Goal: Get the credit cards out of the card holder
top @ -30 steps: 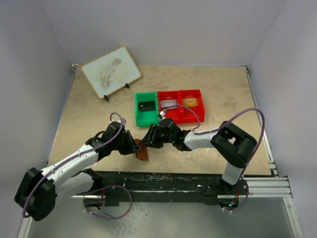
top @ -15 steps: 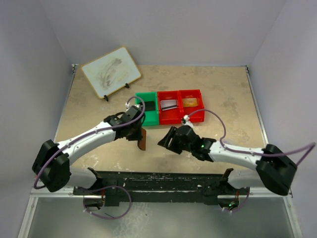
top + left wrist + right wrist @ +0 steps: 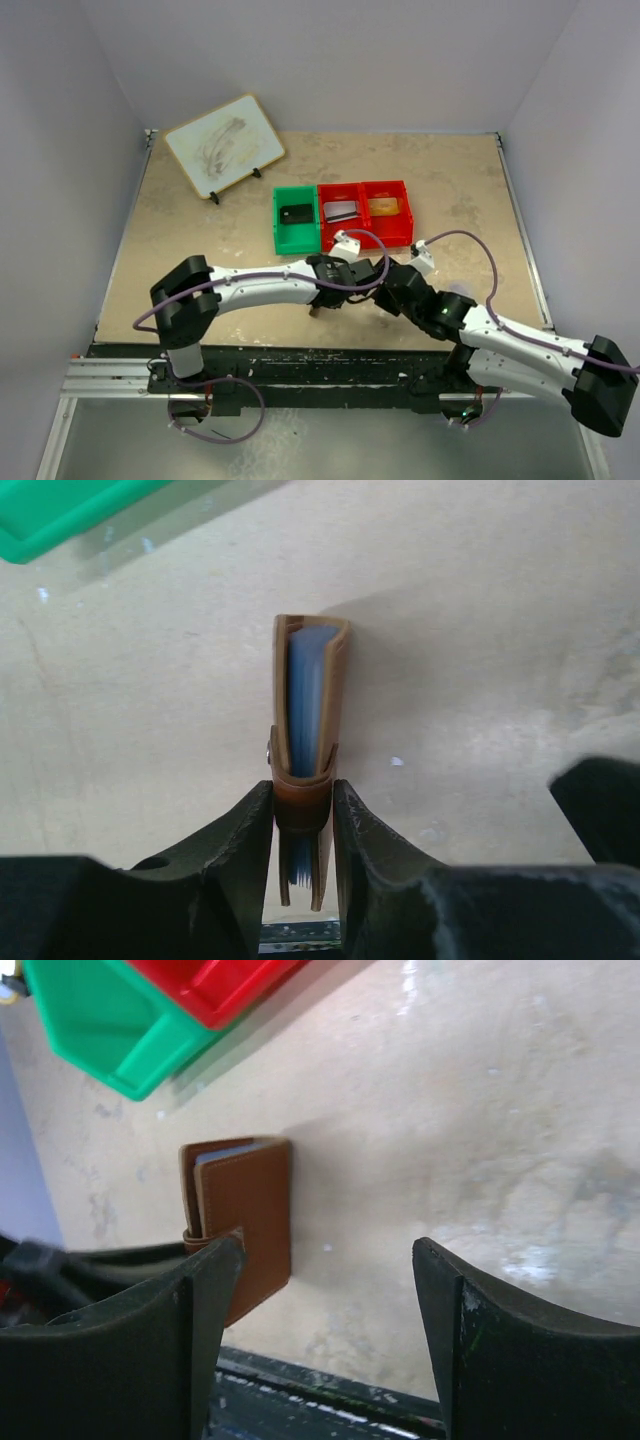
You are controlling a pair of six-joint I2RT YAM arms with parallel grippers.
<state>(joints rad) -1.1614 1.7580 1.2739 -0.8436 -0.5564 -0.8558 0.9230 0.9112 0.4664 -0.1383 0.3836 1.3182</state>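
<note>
Just in front of the green bin (image 3: pixel 296 220), on the side toward the arm bases, the card holder (image 3: pixel 310 710) is gripped by the left end effector (image 3: pixel 303 798). Its two dark fingers (image 3: pixel 245 830) are clenched on the end of the holder where the small brown tab is wrapped around the covers. The holder is folded and is seen edge-on in the left wrist view, with pale blue panels sandwiched between the brown leather covers. A shadow is cast beside it on the desk (image 3: pixel 450 180); whether its far edge is touching the desk cannot be told.

The right end effector (image 3: pixel 330 1250) is positioned just beside the holder, on the side away from the green bin's outer wall. Its jaws are spread wide and nothing is held between them. In the right wrist view one brown cover is shown flat-on, partly hidden behind one finger (image 3: pixel 205 1330).

A dark flat item (image 3: pixel 296 213) is contained in the green bin. The red bin (image 3: pixel 400 240) is set touching the green bin, and a pale board (image 3: pixel 224 145) is propped well behind it.
</note>
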